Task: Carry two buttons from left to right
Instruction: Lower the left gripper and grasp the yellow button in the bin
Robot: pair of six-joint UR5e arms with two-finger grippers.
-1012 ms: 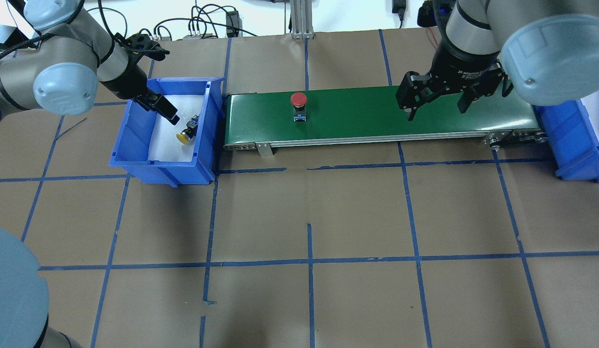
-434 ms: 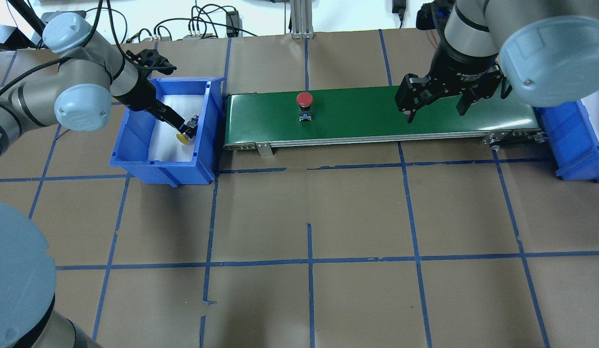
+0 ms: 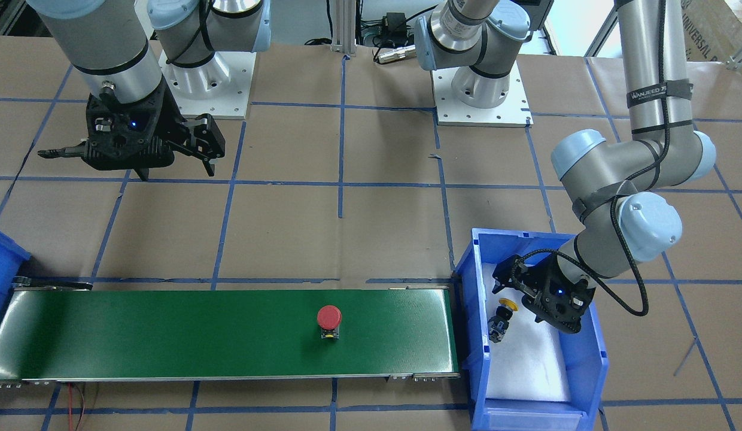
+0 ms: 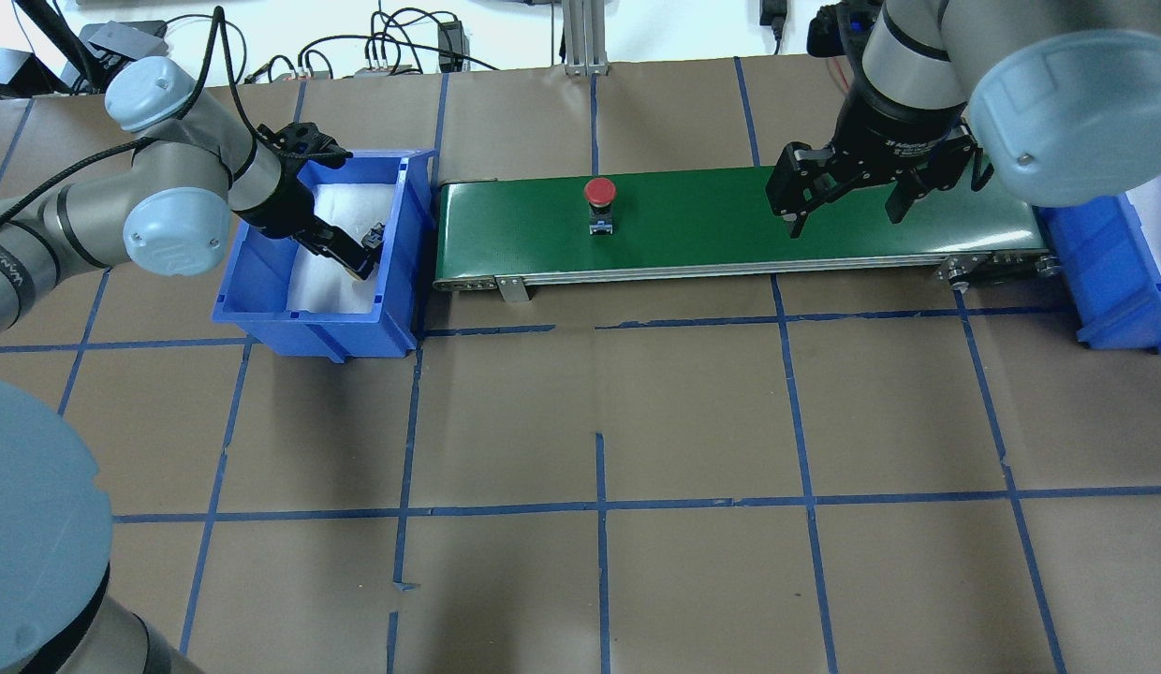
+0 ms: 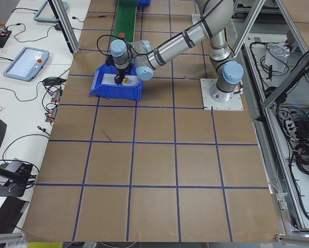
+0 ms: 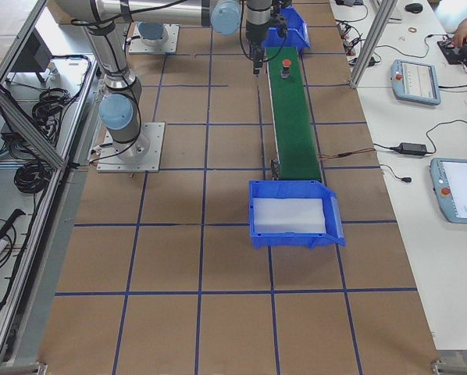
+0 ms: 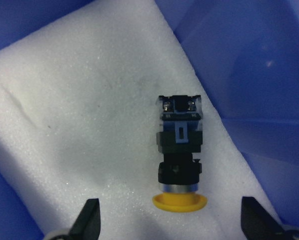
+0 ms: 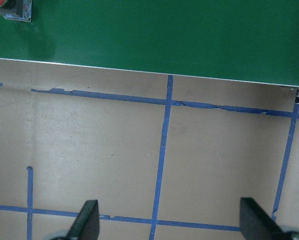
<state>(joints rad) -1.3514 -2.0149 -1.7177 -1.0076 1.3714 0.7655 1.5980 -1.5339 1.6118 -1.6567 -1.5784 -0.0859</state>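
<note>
Red button (image 8: 14,11) mostly beyond the right wrist view's top-left corner, cap barely in frame

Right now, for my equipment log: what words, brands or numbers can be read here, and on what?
"WANUEED", further letters unreadable: grey strap on the left arm.
"UNIVERSAL", partly cut off: cardboard box beyond the table.
White lettering on the right gripper: too blurred to read.
Operator tablet screens: too small to read.

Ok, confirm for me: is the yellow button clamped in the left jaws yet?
No: the yellow button lies on the white foam, with the left jaws standing open, apart from it on either side.
</note>
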